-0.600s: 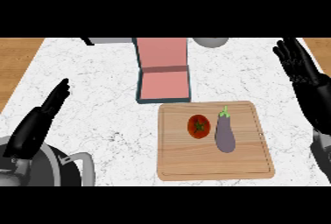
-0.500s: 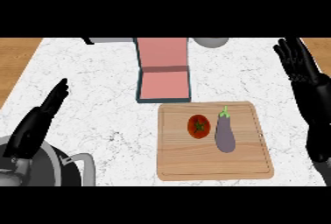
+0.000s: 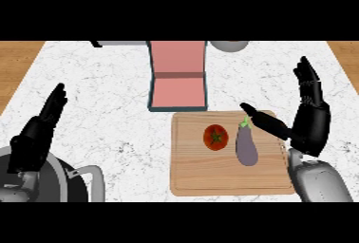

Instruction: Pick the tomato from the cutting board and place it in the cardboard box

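My right hand (image 3: 308,126): open, fingers spread, over the right edge of the cutting board (image 3: 203,180).
Tomato (image 3: 215,136): left of it, eggplant (image 3: 246,147) lying between.
Nearer hand: my right.

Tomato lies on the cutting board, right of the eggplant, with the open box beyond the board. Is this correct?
Not quite. The head view shows the tomato on the cutting board left of the eggplant, not right. The cardboard box does lie open beyond the board.

Red tomato (image 3: 215,136) (purple eggplant (image 3: 246,148))
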